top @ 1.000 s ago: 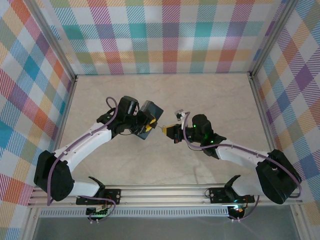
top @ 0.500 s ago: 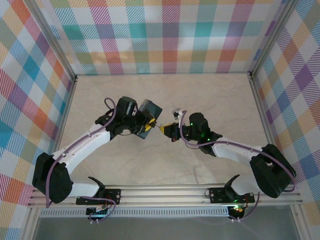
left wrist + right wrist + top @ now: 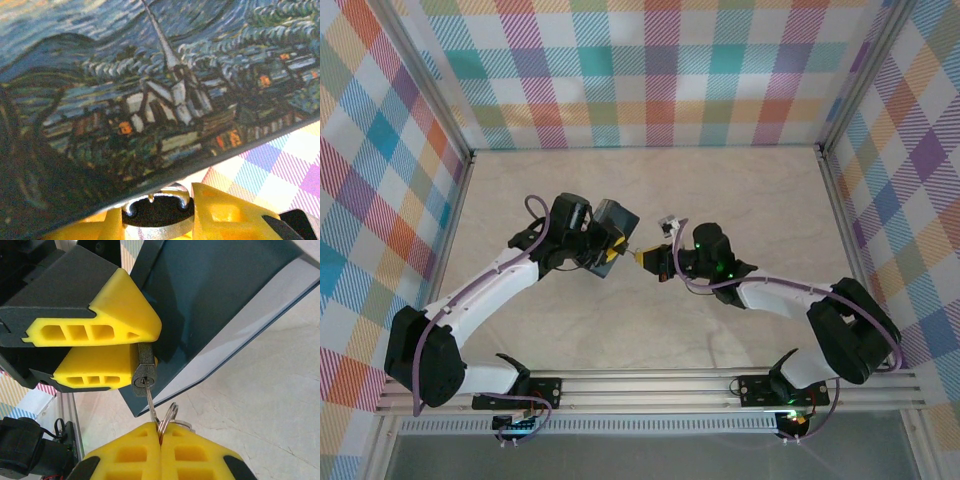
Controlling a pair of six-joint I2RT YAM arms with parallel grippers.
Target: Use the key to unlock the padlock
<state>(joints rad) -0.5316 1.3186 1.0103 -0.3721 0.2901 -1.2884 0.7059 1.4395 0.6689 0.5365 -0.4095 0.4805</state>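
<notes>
left fingers clamp the tiny dark padlock. right fingers pinch the thin silvery key — tip in the keyhole.

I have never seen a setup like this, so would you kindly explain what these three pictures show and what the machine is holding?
These are two robot arms bolted at the near edge of a table, each ending in a yellow two-finger claw. The wide picture looks down from above and behind; the other two come from a camera on each wrist. The left claw pinches a small dark padlock, apparently attached to a box painted with a swirling night sky. The right claw is shut on a thin silvery key, whose tip sits at the padlock's keyhole.
</notes>
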